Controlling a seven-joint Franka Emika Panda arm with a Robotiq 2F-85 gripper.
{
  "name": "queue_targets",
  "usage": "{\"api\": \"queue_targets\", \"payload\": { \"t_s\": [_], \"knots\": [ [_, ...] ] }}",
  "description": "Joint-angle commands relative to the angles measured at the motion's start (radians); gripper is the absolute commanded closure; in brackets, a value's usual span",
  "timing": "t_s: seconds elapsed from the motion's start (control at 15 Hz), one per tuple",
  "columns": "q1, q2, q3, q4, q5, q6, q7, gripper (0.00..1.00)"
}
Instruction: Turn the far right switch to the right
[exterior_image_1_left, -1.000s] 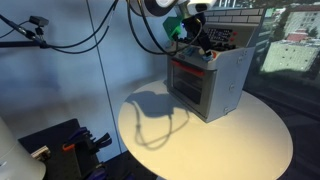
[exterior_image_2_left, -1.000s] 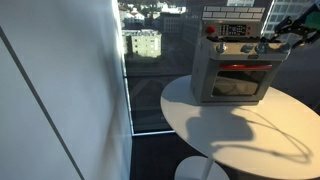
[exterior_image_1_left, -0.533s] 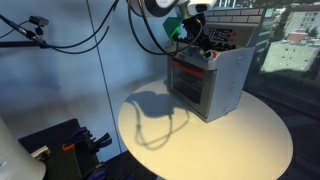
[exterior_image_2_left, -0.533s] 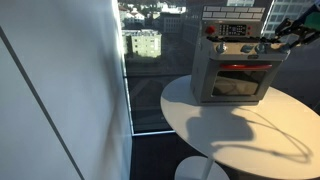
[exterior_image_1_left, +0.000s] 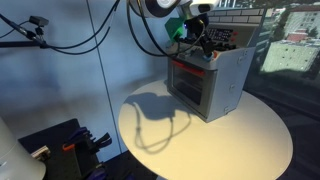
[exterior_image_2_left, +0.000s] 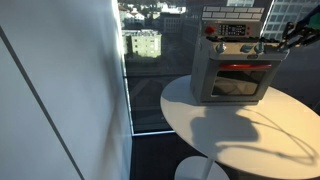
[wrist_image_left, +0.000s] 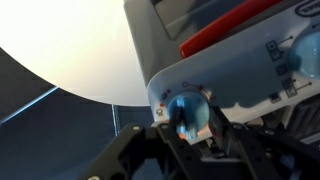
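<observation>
A grey toy oven stands on a round white table in both exterior views. Its far right switch is a blue round knob at the corner of the control panel, seen close in the wrist view. My gripper is shut on that knob, one dark finger on each side of it. In both exterior views the gripper sits at the oven's upper front corner, and the knob itself is hidden only in the second.
The round white table holds only the oven. A red door handle runs below the panel, and a red knob sits above the panel's opposite end. Black cables hang by the wall. A window lies behind.
The jaws have closed from wide open onto the blue knob. The arm and the oven have barely moved.
</observation>
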Motion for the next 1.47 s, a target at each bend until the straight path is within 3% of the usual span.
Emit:
{"api": "queue_targets", "payload": {
  "t_s": [0.0, 0.4, 1.4],
  "knots": [
    [0.011, 0.006, -0.006, 0.014, 0.022, 0.014, -0.004, 0.89],
    [0.010, -0.002, -0.010, 0.015, -0.008, -0.002, 0.121, 0.90],
    [0.007, -0.005, -0.011, 0.015, 0.018, 0.025, 0.653, 0.91]
  ]
}}
